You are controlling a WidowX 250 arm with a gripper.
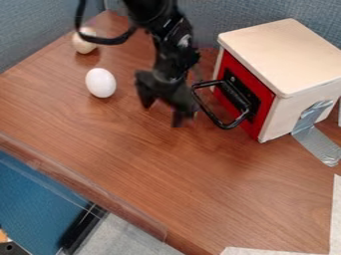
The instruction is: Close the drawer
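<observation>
Nearest, at the right of the frame, grey tape [319, 144] was seen run from the box [283, 55] down onto the tabletop [133, 149]; a push should be well resisted by it. The black handle [227, 125] was noted jutting leftward from the drawer's red front [244, 69], right of centre. That front appeared set flush in the box; drawer judged shut or nearly so, though a slight gap could not be ruled out. The gripper [164, 113] was found near centre, just left of the handle, its fingers spread, nothing pinched.

If more closing were needed, pressure would best be applied squarely and gently to the front, with the handle loop kept from being snagged. The drawer's contents could not be told. Farther off, upper left, a white egg [100, 82] and a browner one [84, 46] were recorded outside the box.
</observation>
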